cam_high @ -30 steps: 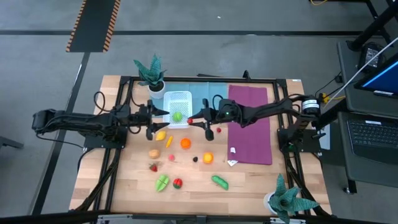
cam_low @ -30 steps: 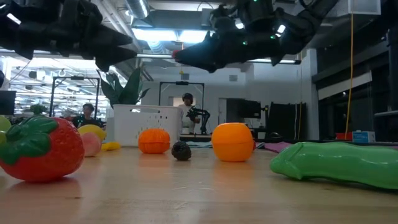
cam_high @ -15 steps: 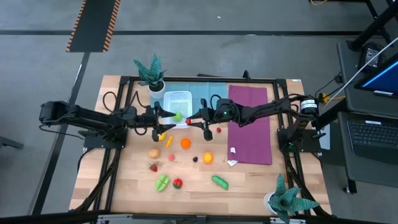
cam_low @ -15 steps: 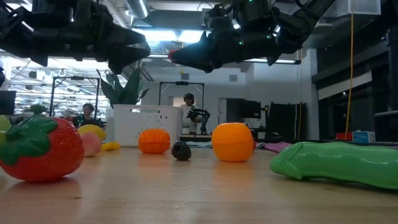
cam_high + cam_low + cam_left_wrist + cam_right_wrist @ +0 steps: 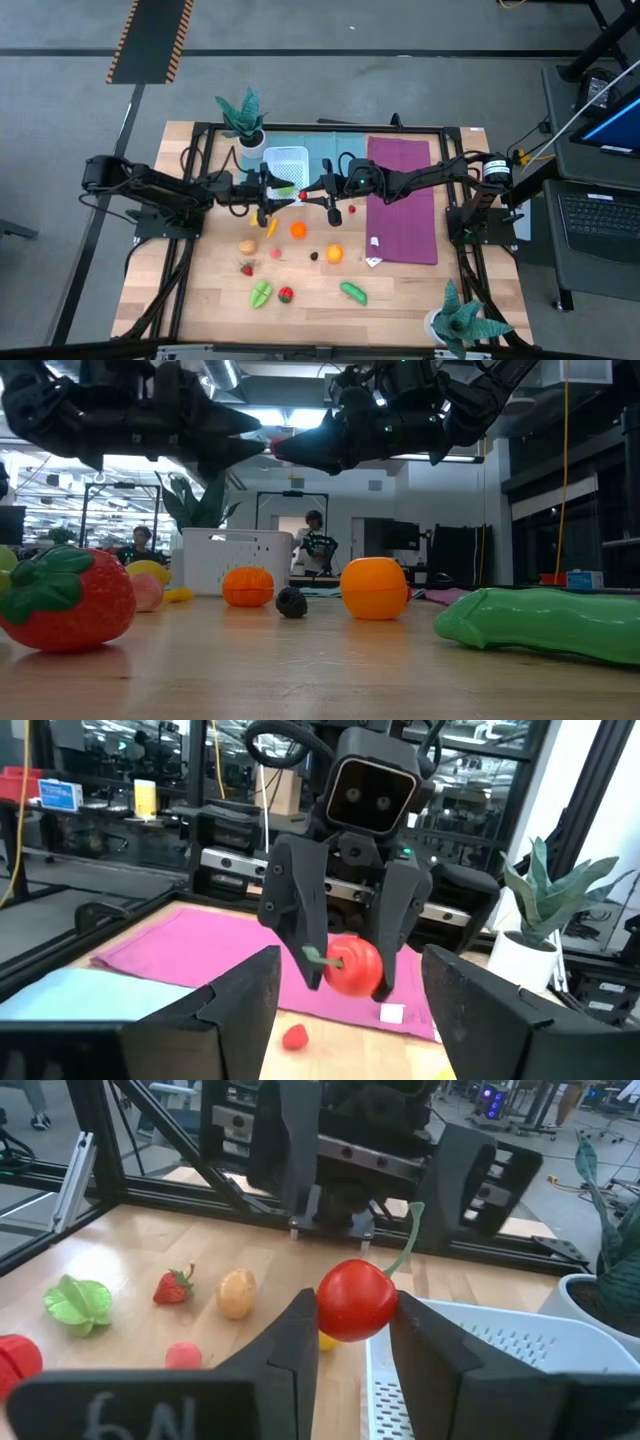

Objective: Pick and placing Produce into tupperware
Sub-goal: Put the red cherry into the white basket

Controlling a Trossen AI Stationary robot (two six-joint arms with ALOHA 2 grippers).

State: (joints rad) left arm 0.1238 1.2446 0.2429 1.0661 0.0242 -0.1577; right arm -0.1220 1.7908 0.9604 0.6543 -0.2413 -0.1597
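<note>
my right gripper (image 5: 352, 1342) clasps a red cherry (image 5: 355, 1297) beside the white tupperware (image 5: 470, 1370), facing my left gripper (image 5: 345, 1005), spread wide and empty.

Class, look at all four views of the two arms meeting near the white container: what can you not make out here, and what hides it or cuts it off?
- Container contents: high view, the left tool covers part of it; low view, its wall hides the inside.
- Red cherry over the container or not: high view, too small between the tools.
- Green vegetable: low view, cut off by the picture's edge.
- Right tool, left wrist view: the cherry hides the inner faces of its fingertips.
</note>
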